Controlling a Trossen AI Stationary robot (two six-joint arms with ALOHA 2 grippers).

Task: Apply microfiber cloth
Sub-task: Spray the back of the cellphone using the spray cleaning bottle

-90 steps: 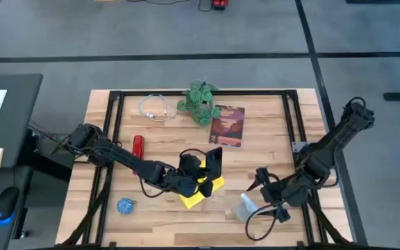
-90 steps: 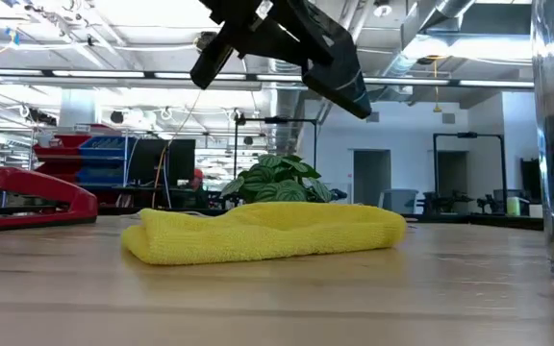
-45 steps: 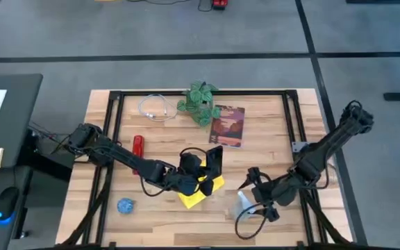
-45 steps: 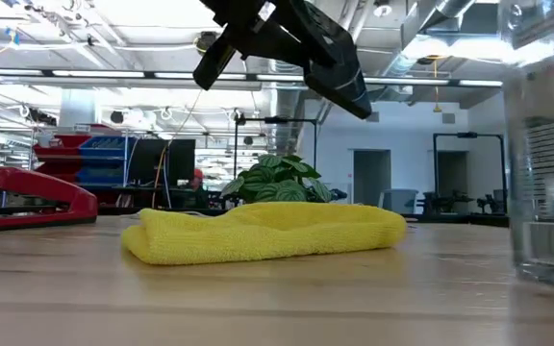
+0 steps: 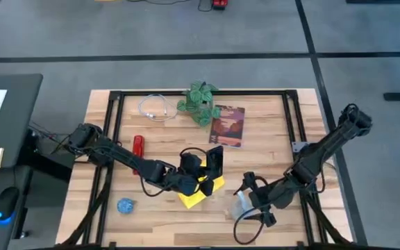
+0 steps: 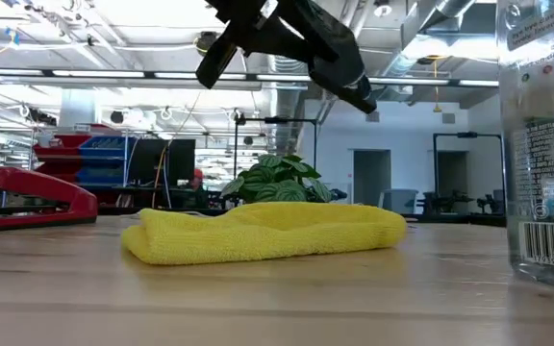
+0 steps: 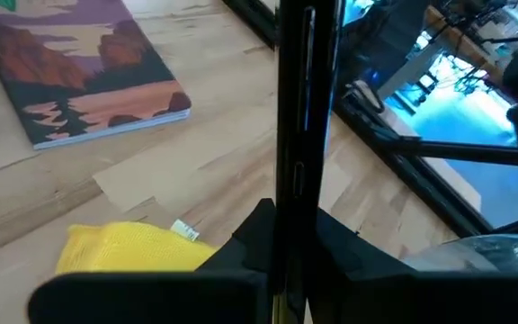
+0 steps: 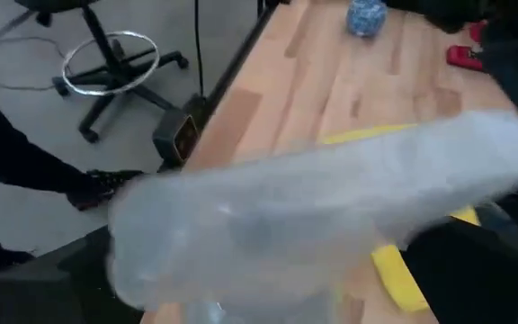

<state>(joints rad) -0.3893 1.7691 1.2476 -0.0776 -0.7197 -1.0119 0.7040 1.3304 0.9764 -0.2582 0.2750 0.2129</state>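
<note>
Left tool (image 5: 203, 169) clamped, right tool (image 5: 245, 201) open

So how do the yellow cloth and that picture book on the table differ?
The microfiber cloth is plain bright yellow; the book has a dark red landscape cover. The cloth is soft, folded into a thick pad; the book is flat and stiff. The cloth sits under the left gripper, which is holding a black smartphone above it; the book lies farther back beside the plant, with nothing over it. Both rest on the wooden table.
</note>
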